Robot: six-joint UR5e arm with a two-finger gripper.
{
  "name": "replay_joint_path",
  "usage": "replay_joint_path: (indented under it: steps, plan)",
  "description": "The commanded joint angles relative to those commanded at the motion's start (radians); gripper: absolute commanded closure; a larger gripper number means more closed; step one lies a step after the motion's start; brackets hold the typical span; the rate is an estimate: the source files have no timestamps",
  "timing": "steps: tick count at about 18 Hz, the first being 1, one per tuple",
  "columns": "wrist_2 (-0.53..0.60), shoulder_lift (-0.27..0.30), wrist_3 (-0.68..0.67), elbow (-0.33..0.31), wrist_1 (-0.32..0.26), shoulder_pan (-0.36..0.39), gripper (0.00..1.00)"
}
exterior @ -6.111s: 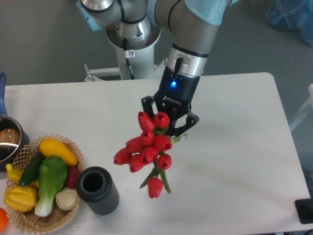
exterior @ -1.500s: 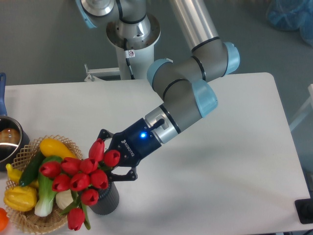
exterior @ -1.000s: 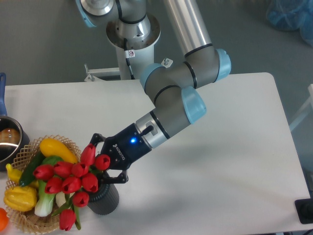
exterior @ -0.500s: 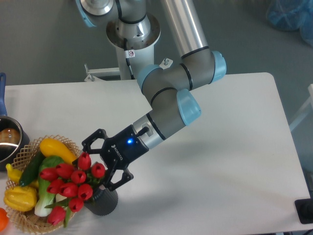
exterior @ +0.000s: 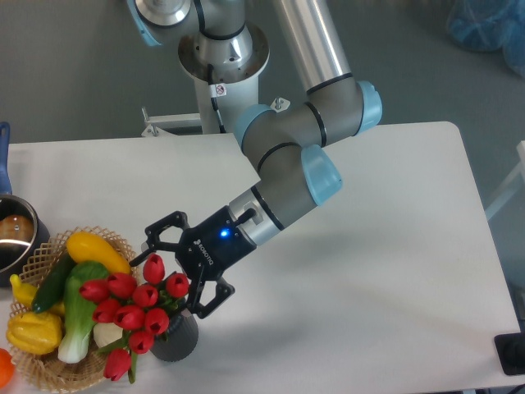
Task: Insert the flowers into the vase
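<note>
Your table (exterior: pixel 394 246) carries a basket (exterior: pixel 49 373) of toy vegetables at the left. The gripper (exterior: pixel 184 271) hangs with fingers spread, holding nothing, just beside the flowers (exterior: pixel 131 308). Those flowers stand in the vase (exterior: pixel 176 345), leaning out over the basket.

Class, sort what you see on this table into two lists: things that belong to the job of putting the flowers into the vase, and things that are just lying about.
Belong to the job:
flowers
vase
gripper, jaws spread wide

Just lying about:
wicker basket
toy vegetables in the basket
metal pot at the left edge
</note>
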Motion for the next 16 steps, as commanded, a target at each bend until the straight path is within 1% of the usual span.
replay_joint_path:
  steps: [5, 8, 9, 13, 16]
  plan:
    - [0.002, 0.020, 0.006, -0.017, 0.000, 0.040, 0.00]
    - [0.012, 0.049, 0.006, -0.034, 0.000, 0.080, 0.00]
    - [0.056, 0.060, 0.006, -0.035, -0.002, 0.087, 0.00]
    - [0.354, 0.087, 0.067, -0.031, 0.000, 0.088, 0.00]
    - [0.454, 0.089, 0.097, -0.025, 0.002, 0.088, 0.00]
